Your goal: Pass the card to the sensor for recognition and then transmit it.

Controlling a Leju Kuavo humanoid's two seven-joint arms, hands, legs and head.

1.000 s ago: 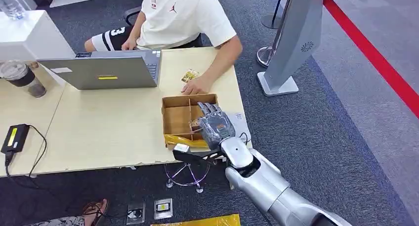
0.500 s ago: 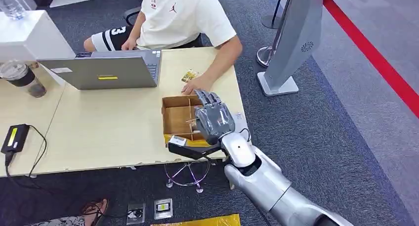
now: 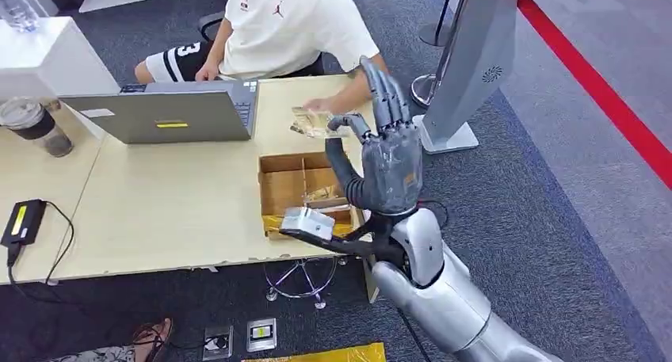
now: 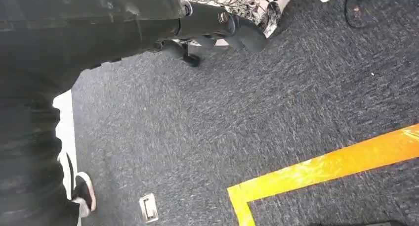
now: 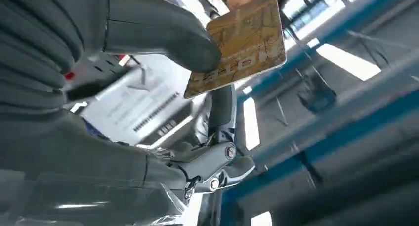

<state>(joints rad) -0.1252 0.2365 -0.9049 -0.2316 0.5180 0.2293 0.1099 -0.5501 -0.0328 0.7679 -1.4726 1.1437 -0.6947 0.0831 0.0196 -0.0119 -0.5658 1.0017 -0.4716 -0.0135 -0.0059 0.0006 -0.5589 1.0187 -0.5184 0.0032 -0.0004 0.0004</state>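
We see our right hand (image 3: 388, 160) pinching the gold card (image 5: 239, 43) plainly at the wrist, blurred from above; our left hand's (image 4: 217, 25) grip is unclear.

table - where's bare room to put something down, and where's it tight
The widest bare patch of the table lies between the laptop, the divided box and the black device. It is crowded at the right end, where the right hand holding the card, the person's hand and the box sit close together.
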